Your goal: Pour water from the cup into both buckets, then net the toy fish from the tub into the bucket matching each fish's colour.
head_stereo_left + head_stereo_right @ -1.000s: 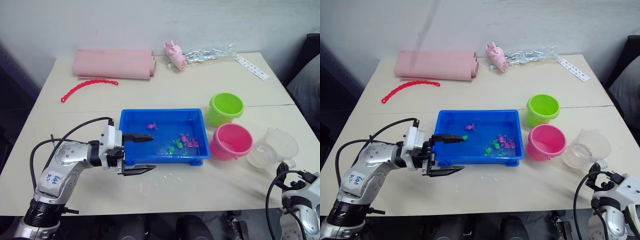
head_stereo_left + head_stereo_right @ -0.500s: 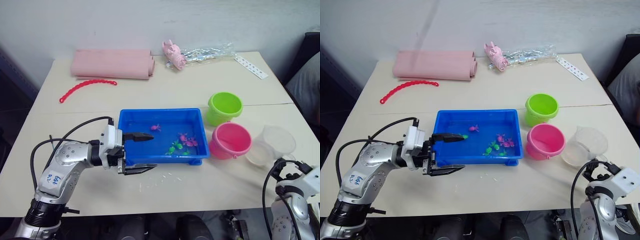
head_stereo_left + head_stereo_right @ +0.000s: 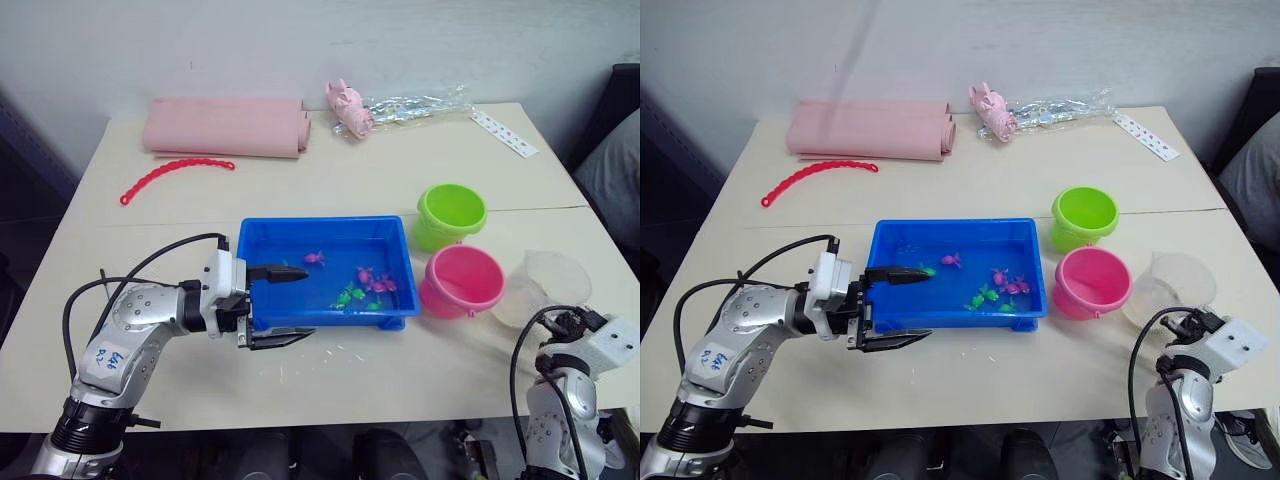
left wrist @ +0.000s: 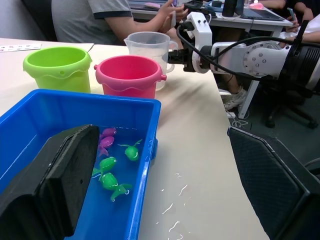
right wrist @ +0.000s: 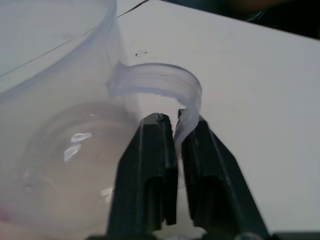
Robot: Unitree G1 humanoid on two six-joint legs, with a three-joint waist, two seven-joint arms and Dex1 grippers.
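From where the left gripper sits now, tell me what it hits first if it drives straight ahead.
The left gripper is open and hangs above the left end of the tub: the pink bucket would probably meet it first. Depth is unclear.

Even, bright overhead light; soft shadows. Right wrist view blurred close up; cup [image 5: 60,115] shows glare.

The clear plastic measuring cup [image 5: 60,125] is running off the right wrist view's edge. A seated person's grey-sleeved torso [image 4: 90,20] is being cut off above. The tiny toy fish [image 3: 315,259] are showing too small for detail.
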